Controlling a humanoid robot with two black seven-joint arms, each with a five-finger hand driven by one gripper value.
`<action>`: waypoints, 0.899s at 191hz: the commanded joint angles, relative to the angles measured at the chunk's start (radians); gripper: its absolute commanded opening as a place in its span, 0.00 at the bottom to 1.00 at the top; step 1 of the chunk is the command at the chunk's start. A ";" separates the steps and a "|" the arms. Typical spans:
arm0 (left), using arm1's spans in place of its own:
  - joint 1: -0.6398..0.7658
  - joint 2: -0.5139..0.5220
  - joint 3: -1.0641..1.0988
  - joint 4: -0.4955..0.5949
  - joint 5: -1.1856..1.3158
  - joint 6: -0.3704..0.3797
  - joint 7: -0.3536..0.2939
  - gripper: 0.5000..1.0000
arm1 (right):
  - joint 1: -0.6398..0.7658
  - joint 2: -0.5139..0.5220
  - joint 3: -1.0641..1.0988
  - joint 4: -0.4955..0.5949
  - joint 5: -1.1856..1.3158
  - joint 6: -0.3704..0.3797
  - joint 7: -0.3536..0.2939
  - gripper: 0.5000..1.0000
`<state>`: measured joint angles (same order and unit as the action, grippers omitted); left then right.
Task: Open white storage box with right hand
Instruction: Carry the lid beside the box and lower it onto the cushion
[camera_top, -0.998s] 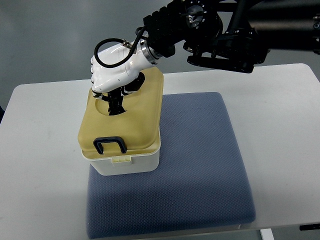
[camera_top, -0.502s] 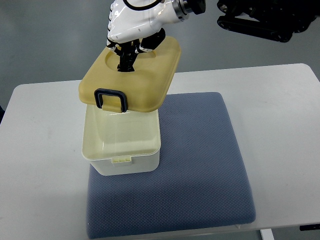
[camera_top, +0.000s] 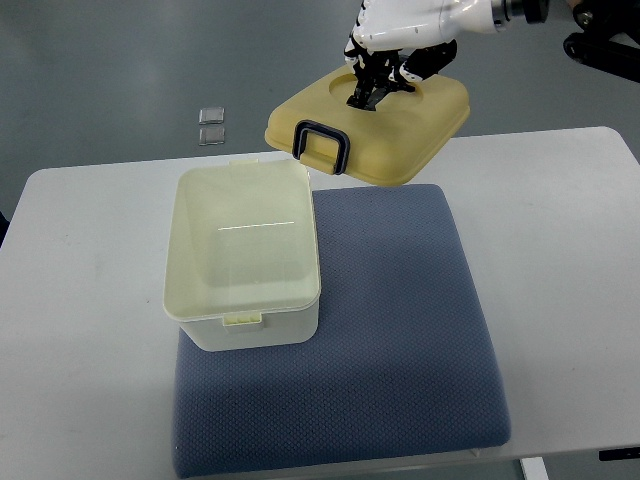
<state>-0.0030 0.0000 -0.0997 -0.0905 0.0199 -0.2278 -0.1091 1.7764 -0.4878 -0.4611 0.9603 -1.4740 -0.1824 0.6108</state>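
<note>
Right hand clamped on lid, aloft and tilted past box. Could slip, dropping onto pad or table.

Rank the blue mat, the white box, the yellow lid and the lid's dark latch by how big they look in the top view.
1. Blue mat, clearly largest.
2. White box.
3. Yellow lid, though lifted nearer the camera by the right hand.
4. Dark latch, smallest.
</note>
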 joint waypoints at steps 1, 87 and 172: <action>0.000 0.000 0.000 0.000 0.000 -0.001 0.000 1.00 | -0.063 -0.038 0.032 0.000 -0.020 0.001 0.000 0.00; 0.000 0.000 0.000 0.000 0.000 -0.001 0.000 1.00 | -0.275 -0.144 0.124 0.000 -0.114 -0.012 0.000 0.00; 0.000 0.000 0.000 0.000 0.000 -0.001 0.000 1.00 | -0.428 -0.155 0.188 0.003 -0.192 -0.088 0.000 0.00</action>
<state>-0.0031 0.0000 -0.0997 -0.0905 0.0200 -0.2276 -0.1086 1.3691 -0.6544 -0.2847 0.9608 -1.6539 -0.2594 0.6108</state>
